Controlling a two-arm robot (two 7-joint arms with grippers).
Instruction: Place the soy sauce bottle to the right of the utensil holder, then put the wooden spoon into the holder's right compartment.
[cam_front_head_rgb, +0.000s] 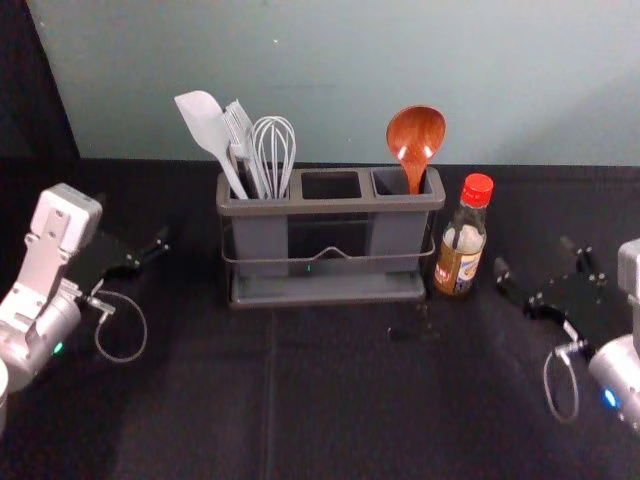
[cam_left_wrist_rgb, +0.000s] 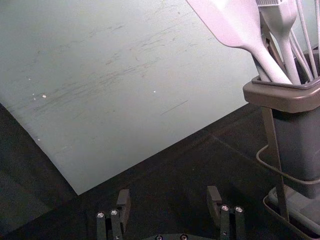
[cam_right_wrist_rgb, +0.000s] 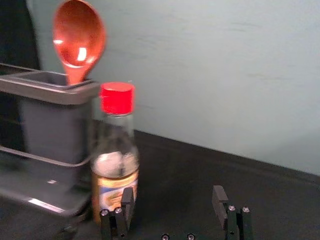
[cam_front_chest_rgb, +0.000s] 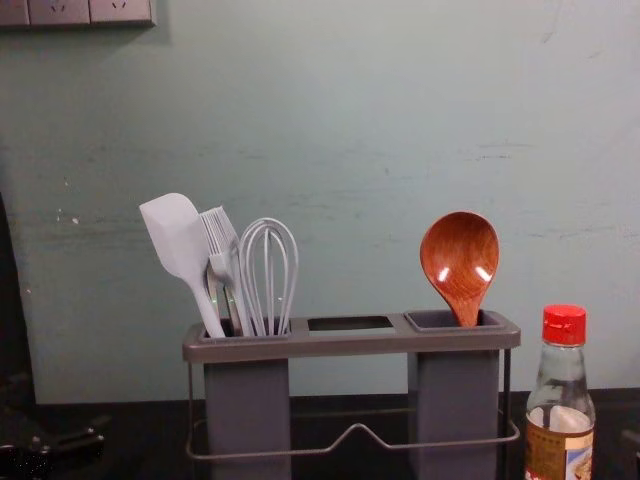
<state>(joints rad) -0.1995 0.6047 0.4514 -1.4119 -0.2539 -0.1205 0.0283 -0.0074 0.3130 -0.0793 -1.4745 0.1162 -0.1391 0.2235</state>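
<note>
Right gripper (cam_right_wrist_rgb: 173, 199) beside soy sauce bottle (cam_right_wrist_rgb: 117, 167), left gripper (cam_left_wrist_rgb: 169, 197) left of utensil holder (cam_front_chest_rgb: 350, 344), both fingers spread, empty; spoon (cam_front_chest_rgb: 459, 258) in right compartment (cam_front_chest_rgb: 455, 405); steps look done (just retract).

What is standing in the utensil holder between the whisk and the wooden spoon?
Nothing stands between the whisk and the wooden spoon: the chest view shows the bare middle opening there.
</note>
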